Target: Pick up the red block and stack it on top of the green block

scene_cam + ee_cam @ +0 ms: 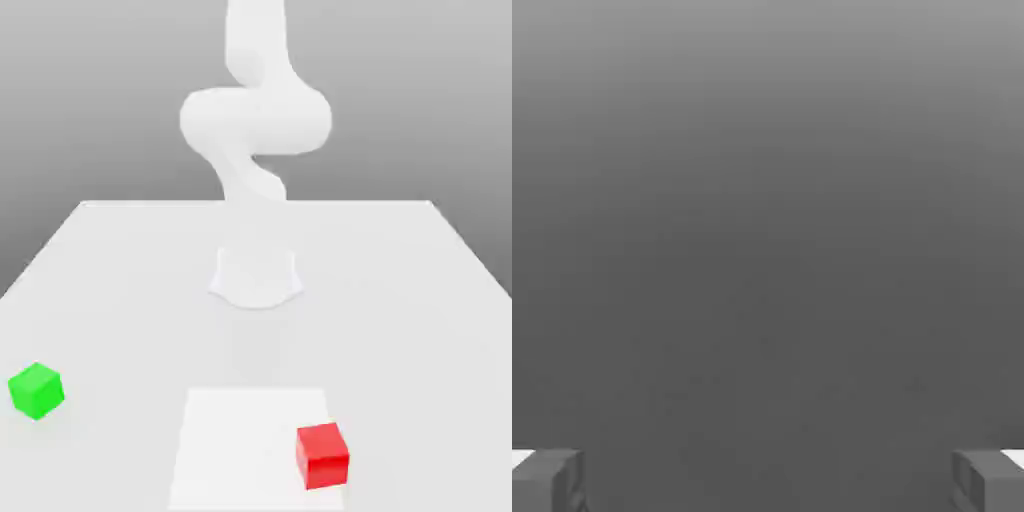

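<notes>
My jaws stand wide apart and hold nothing; the red block (322,455) lies on the table (420,300), well apart from the green block (36,390).

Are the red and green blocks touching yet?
Apart. The exterior view shows the green block at its left and the red block toward its right, bare table between them.

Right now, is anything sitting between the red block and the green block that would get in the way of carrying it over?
Nothing visible does. The red block sits toward the exterior view's right, the green block toward its left, and the table between them is bare. The open gripper holds nothing.
</notes>
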